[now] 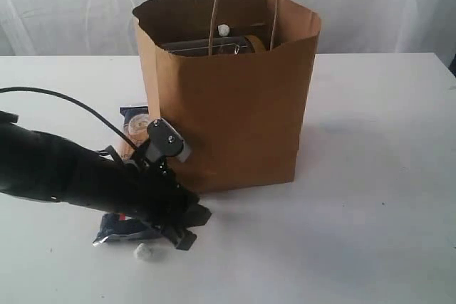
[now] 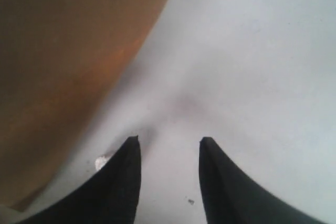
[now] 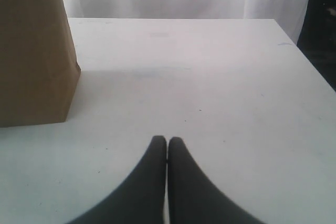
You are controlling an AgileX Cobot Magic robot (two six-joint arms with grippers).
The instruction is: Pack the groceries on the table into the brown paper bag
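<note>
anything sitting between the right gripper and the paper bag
Nothing. In the right wrist view, only bare table lies between the shut right gripper and the brown paper bag.

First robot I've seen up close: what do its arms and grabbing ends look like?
The left arm is thick, rounded and black, with a thin black cable looping above it and a small grey bracket near the wrist. The left end effector and right end effector each have two black fingers tapering to narrow tips. The right arm itself is out of view.
</note>
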